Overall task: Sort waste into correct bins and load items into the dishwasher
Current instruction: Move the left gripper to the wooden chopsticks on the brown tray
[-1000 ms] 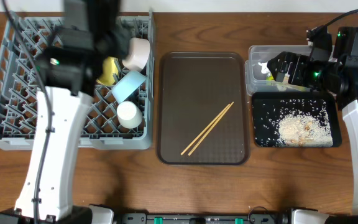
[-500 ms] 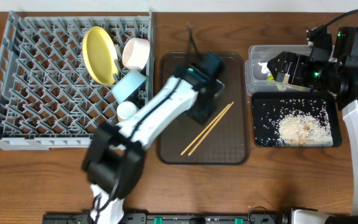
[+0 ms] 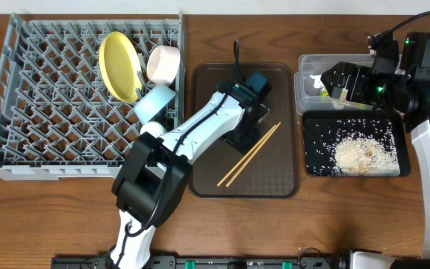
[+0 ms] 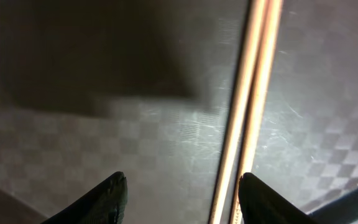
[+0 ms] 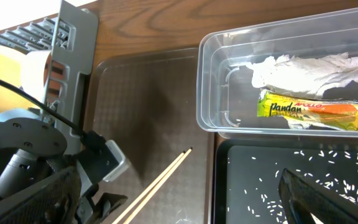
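Note:
Two wooden chopsticks (image 3: pixel 251 153) lie side by side on the dark brown serving tray (image 3: pixel 211 112). My left gripper (image 3: pixel 242 142) is open and low over the tray; in the left wrist view (image 4: pixel 182 186) the chopsticks (image 4: pixel 253 93) run just inside its right finger. The grey dish rack (image 3: pixel 43 119) holds the yellow plate (image 3: pixel 119 66), a white bowl (image 3: pixel 163 64), the light blue bowl (image 3: pixel 154 102) and a cream cup (image 3: pixel 152 131). My right gripper (image 3: pixel 336 81) hangs open above the clear tub (image 5: pixel 278 68), which holds crumpled paper (image 5: pixel 303 68) and the wrapper (image 5: pixel 316 110). Rice (image 3: pixel 360 153) lies in the black tray (image 3: pixel 312 168).
The serving tray sits between the rack on the left and the two bins on the right. Brown wooden tabletop (image 3: pixel 312 224) shows along the front. The left arm stretches from the front edge across the tray's left side.
My left arm swung from over the dish rack to the serving tray and has now settled low beside the chopsticks. The plate and bowls stand uncovered in the rack. The right arm has not moved.

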`<state>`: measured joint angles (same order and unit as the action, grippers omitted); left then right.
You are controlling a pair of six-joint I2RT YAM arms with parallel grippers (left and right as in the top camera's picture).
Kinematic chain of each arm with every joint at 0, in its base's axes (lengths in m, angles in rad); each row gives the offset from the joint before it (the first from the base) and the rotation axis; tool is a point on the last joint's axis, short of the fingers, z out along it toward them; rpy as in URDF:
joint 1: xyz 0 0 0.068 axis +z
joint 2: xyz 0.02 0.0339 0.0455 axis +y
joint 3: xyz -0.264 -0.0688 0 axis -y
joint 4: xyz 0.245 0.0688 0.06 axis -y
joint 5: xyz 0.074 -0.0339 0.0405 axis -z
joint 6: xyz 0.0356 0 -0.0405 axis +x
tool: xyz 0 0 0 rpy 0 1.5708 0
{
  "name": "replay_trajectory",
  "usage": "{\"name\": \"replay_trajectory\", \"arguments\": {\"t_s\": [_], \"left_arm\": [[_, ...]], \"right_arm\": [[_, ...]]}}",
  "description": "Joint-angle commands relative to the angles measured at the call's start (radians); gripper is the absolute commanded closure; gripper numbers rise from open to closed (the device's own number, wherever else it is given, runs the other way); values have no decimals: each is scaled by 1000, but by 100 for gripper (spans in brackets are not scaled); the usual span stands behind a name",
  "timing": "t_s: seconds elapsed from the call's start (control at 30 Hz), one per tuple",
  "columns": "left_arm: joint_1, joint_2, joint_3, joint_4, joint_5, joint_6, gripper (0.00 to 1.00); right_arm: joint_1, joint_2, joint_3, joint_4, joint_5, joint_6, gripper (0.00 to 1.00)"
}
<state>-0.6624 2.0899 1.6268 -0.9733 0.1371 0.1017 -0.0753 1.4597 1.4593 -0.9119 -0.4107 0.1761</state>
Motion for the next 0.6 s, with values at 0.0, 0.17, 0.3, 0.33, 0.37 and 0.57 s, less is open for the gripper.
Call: {"name": "replay_trajectory", "arguments": {"t_s": [0.0, 0.17, 0.3, 0.33, 0.37, 0.57], "left_arm": [[-5, 14, -8, -8, 61, 105, 41], [-10, 14, -50, 30, 61, 133, 40], [-10, 14, -55, 37, 57, 125, 40], [-10, 14, -55, 38, 57, 122, 40], [-10, 14, -55, 38, 54, 122, 40], [-10, 16, -55, 17, 34, 128, 36]], "right_arm": [[4, -1, 3, -1, 0, 6, 1], [4, -1, 3, -1, 0, 6, 1], [4, -1, 3, -1, 0, 6, 1], [4, -1, 3, -1, 0, 6, 1], [4, -1, 3, -1, 0, 6, 1], [4, -1, 3, -1, -1, 6, 1]]}}
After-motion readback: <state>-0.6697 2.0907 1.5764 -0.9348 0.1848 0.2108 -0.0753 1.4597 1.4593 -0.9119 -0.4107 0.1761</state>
